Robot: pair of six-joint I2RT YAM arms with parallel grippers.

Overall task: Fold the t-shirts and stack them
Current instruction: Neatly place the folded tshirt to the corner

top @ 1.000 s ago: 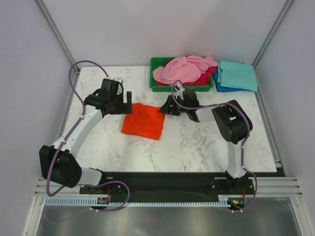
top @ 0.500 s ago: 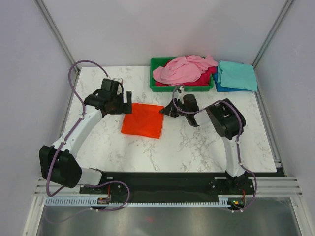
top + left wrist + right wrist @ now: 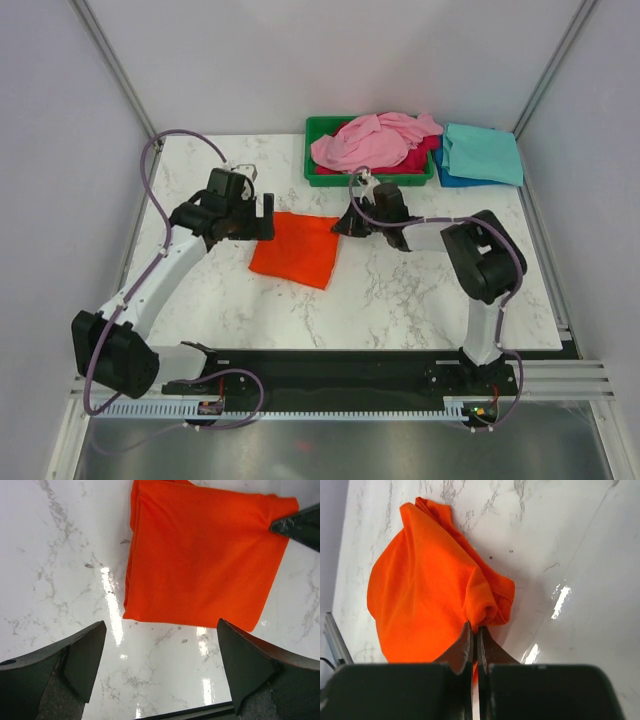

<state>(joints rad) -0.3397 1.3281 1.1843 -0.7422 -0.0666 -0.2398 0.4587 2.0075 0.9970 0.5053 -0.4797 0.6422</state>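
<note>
Top, left-wrist and right-wrist views. The orange t-shirt (image 3: 295,248) is soft matte cloth folded into a flat, roughly square panel. It lies on the glossy white tabletop (image 3: 400,290), which is veined in grey like marble, between your two arms.

In the right-wrist view, one corner of the shirt (image 3: 420,590) is bunched into a rounded, wrinkled lump. Your right pincer (image 3: 474,627) is closed on that lump, its two dark tapered fingers pressed almost together with cloth between them. From above, this pincer (image 3: 345,222) sits at the shirt's far right corner.

Your left pincer (image 3: 160,630) is spread wide, with nothing between its dark wedge-shaped fingers (image 3: 85,650). The shirt (image 3: 200,560) lies just ahead of them, its layered fold edge at the left of that view. The fingers do not touch the cloth. From above, this pincer (image 3: 262,215) is just beside the shirt's far left corner.

At the far edge, a green plastic tray (image 3: 320,128) holds a crumpled pink t-shirt (image 3: 370,140) heaped over a magenta one (image 3: 427,152). Just right of the tray, a folded teal t-shirt (image 3: 482,152) rests on a blue one (image 3: 445,179).
</note>
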